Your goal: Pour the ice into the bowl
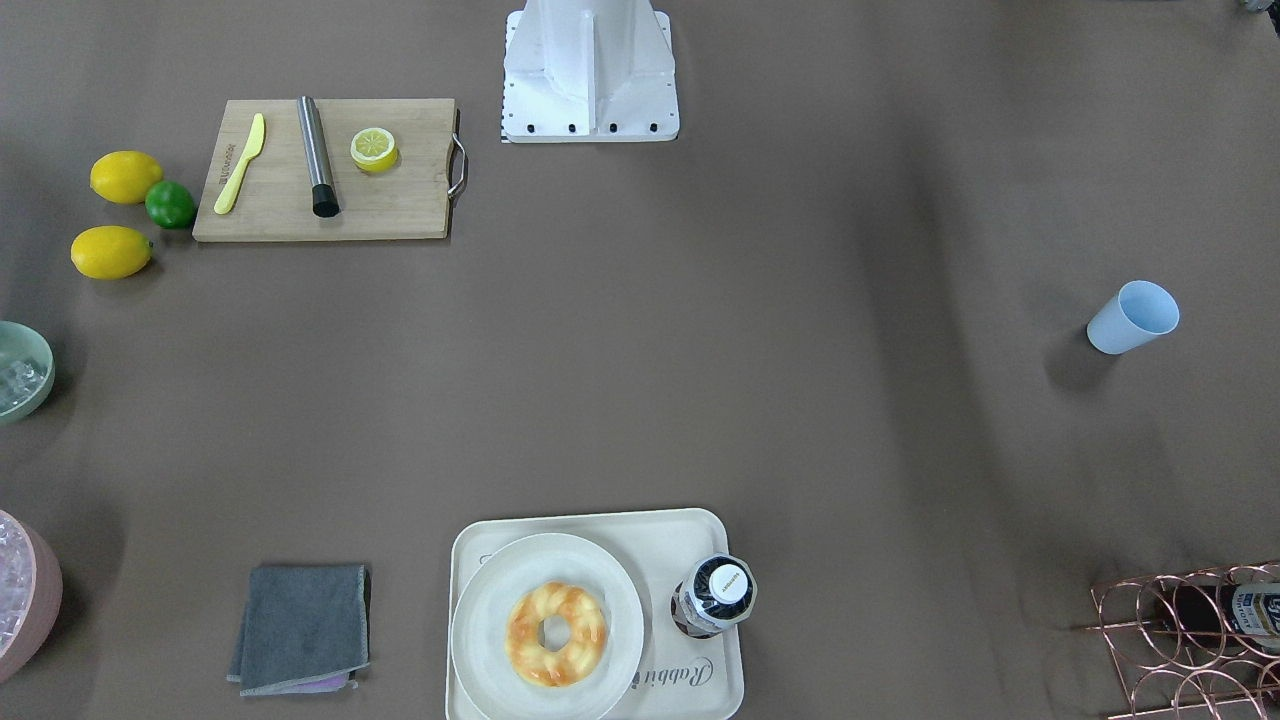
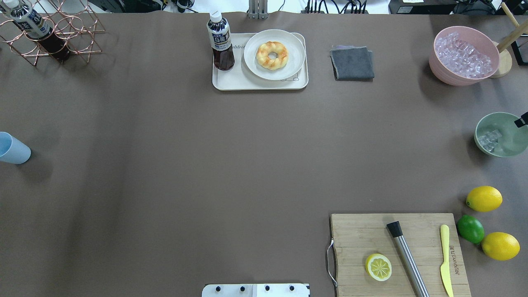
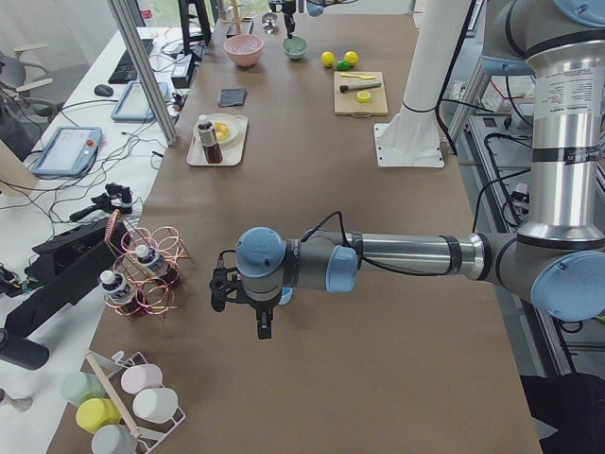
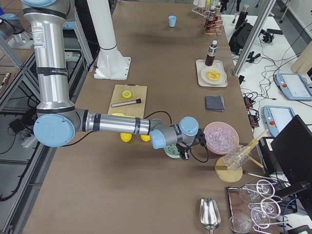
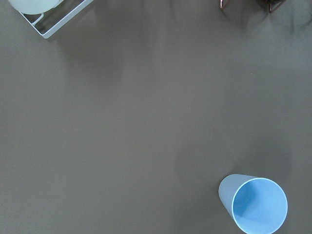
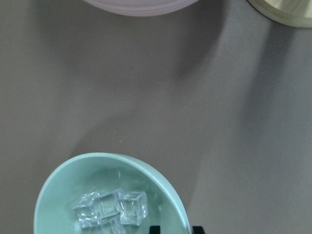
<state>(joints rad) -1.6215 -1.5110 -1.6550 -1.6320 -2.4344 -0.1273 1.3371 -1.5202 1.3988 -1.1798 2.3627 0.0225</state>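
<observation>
Mint-green and matte, the bowl (image 2: 511,142) sits at the 3 o'clock edge of the table (image 2: 231,165) in the overhead view. The ice (image 2: 490,139), a few clear cubes, lies inside it against its 9 o'clock wall. At about 11 o'clock from the bowl, and apart from it, we see a pink tub (image 2: 443,71) heaped with more cubes. Two lemons (image 2: 484,198) and a lime (image 2: 470,229) lie toward 6 o'clock.

In the right wrist view we find the right gripper (image 6: 175,231) at the 6 o'clock edge of the picture, right at the bowl's rim. Its two dark fingertips (image 6: 155,229) stand a narrow gap apart, with the rim between them and nothing held.

The left gripper (image 3: 265,326) shows only in the left side view, hanging over the table by a wire rack (image 3: 151,274), and we cannot tell how its jaws stand. Its wrist camera looks down on a light blue cup (image 5: 258,204) at 5 o'clock, with its mouth facing up.
</observation>
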